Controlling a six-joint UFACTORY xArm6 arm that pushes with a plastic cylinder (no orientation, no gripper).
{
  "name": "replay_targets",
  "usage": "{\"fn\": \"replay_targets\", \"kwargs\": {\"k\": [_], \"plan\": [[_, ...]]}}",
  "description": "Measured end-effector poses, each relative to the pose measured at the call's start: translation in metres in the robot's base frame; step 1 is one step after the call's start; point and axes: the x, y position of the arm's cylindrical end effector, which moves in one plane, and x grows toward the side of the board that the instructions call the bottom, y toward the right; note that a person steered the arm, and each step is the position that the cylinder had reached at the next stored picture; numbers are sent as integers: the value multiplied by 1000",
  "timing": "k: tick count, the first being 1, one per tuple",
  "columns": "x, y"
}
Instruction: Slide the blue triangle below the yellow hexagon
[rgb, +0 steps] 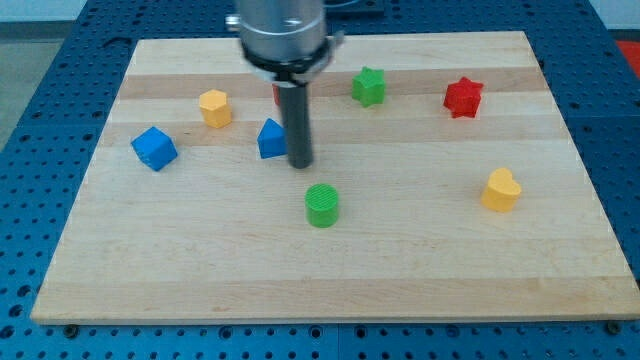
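Seven small blocks are showing in full on the wooden board (330, 270) in the camera view, with an eighth partly hidden. I am carrying no fingers at all, only a dark rod, so there is nothing to open or close. My tip (300, 164) is resting on the board just beside the blue triangle (271, 140), on that block's right edge as the view shows it, touching it or very nearly so.

The blue triangle is sitting left of the board's centre, to the right of and slightly lower than the yellow hexagon (215, 107), which is lying toward the view's upper left. The blue cube (154, 148) is standing well apart from both, near the board's left edge. A small red block (276, 96) is peeking out behind the rod, its shape impossible to make out. The green star (368, 86) is sitting toward the view's top, and the red star (463, 97) is lying farther right. The green cylinder (322, 204) is standing below my tip, near the middle. The yellow heart (501, 190) is sitting near the right side.
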Motion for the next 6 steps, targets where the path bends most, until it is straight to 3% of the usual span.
{"fn": "replay_targets", "kwargs": {"k": [1, 2, 4, 5, 6], "plan": [[-11, 40], [-21, 28], [-21, -89], [-21, -105], [-23, -71]]}}
